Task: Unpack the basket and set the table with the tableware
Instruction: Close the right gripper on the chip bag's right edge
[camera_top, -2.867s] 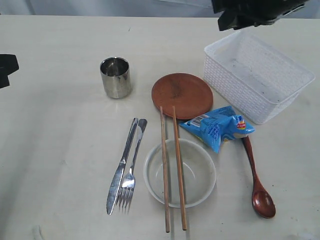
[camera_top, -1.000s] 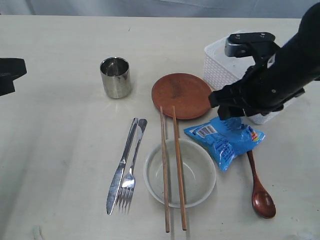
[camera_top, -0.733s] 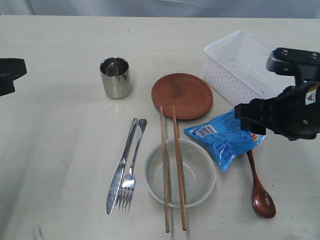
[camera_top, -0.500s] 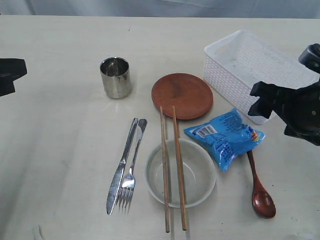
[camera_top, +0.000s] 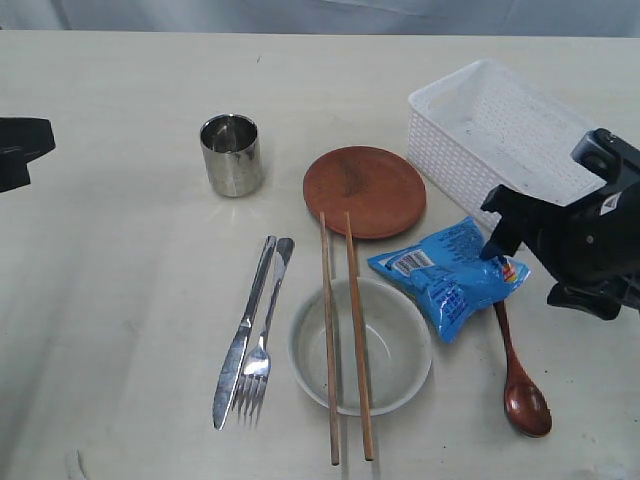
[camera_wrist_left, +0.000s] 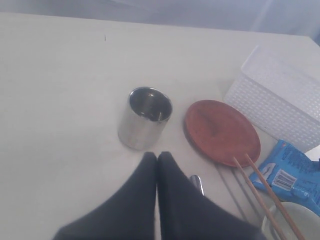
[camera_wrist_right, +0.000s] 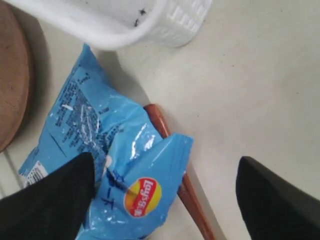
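The dark wooden spoon (camera_top: 525, 403) has its handle partly hidden under the blue snack packet (camera_top: 450, 278).

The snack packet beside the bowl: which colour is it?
The packet is blue; the right wrist view shows it best.

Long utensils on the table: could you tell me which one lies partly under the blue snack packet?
The dark wooden spoon: its handle slips beneath the blue snack packet; the metal knife, fork and wooden chopsticks lie clear.

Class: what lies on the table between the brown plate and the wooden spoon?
A blue snack packet, overlapping part of the spoon handle; the exterior view shows it.
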